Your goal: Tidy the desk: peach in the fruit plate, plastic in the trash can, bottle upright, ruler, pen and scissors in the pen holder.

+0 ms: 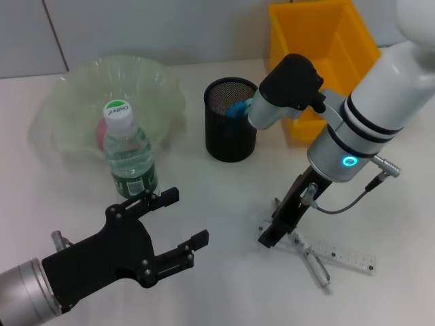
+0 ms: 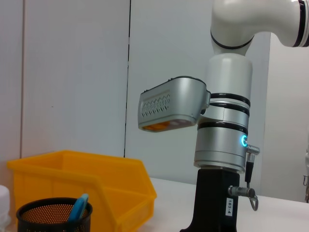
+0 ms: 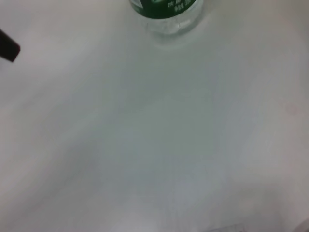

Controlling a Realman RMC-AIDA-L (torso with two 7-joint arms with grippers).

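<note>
A clear water bottle (image 1: pixel 131 155) with a white cap and green label stands upright in front of the green fruit plate (image 1: pixel 160 81). A pink peach (image 1: pixel 102 131) lies in the plate, half hidden by the bottle. The black mesh pen holder (image 1: pixel 231 129) holds blue-handled scissors (image 1: pixel 238 109), which also show in the left wrist view (image 2: pixel 77 208). A clear ruler (image 1: pixel 340 254) and a pale pen (image 1: pixel 314 265) lie crossed on the table at right. My right gripper (image 1: pixel 274 231) is low over their far ends. My left gripper (image 1: pixel 180 221) is open and empty, below the bottle. Plastic shows.
A yellow bin (image 1: pixel 326 41) stands at the back right behind the pen holder, also seen in the left wrist view (image 2: pixel 116 188). The right wrist view shows the bottle's base (image 3: pixel 166 14) and bare white table (image 3: pixel 154 145).
</note>
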